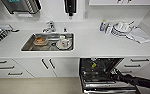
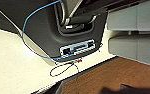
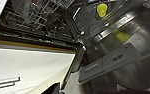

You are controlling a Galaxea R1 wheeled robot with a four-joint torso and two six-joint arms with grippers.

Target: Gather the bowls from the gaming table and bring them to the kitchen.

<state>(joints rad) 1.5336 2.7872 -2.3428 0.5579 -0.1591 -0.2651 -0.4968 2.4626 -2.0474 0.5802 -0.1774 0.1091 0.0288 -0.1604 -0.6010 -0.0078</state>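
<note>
Open dishwasher (image 1: 101, 72), door (image 3: 131, 50) dropped flat, shiny steel inside. Grey wire rack (image 3: 33, 15) deep in the tub, contents too dim to make out. Small yellow cap (image 3: 102, 9) near the back of the tub, mirrored as a yellow blur on the door. Grey detergent compartment (image 3: 108, 62) set into the door, lid closed.

Higher up, by the wall: stack of white plates (image 1: 121, 27), small bottle (image 1: 102, 25) just beside, folded pale cloth (image 1: 141, 36) at the far side of the plates.
</note>
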